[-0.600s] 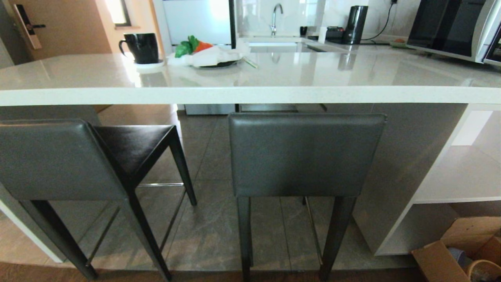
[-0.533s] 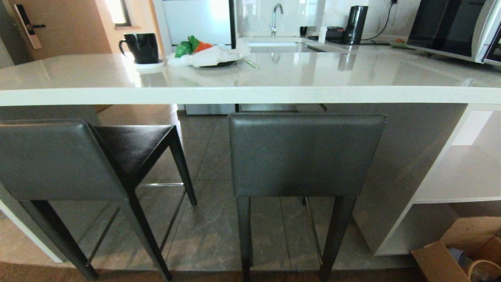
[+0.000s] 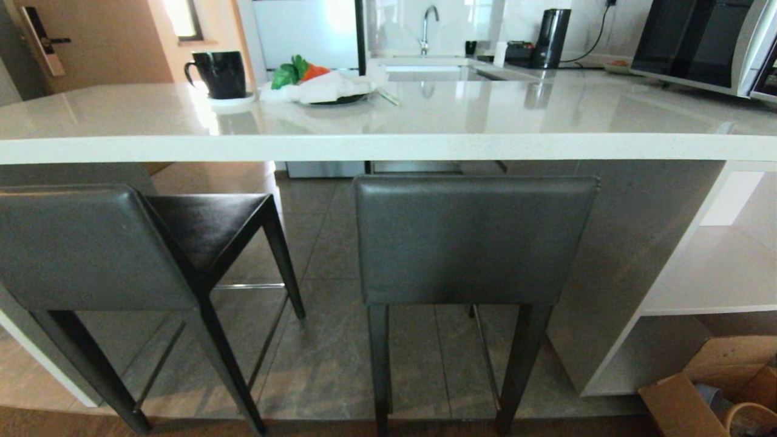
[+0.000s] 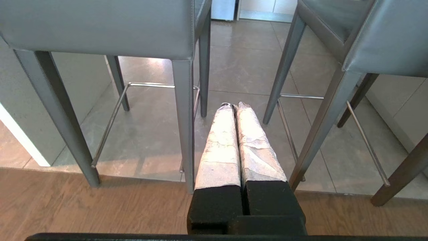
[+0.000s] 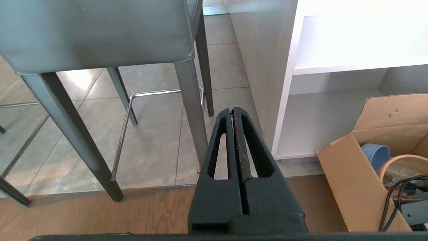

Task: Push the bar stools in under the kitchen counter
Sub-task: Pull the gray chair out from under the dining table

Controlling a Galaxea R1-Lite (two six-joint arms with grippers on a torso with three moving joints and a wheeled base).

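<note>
Left to right, head view: left stool [image 3: 91,249] at lower left, angled, seat only partly under kitchen counter [image 3: 388,147]; right stool [image 3: 473,240] at centre, square-on, backrest just outside the edge, so both prob. await pushing. Left gripper [image 4: 234,107] & right gripper [image 5: 233,112] closed, empty, low. Glossy top w/ mug [image 3: 220,74]; tiled floor [image 3: 328,364].

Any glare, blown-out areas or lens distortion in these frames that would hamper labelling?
Head view: window glare and reflections streak the kitchen counter, and its front edge bows slightly, so mild wide-angle distortion; both bar stools read clearly. Left wrist view: evenly lit, with a bright patch on the floor tiles. Right wrist view: the white shelf is blown out.
</note>
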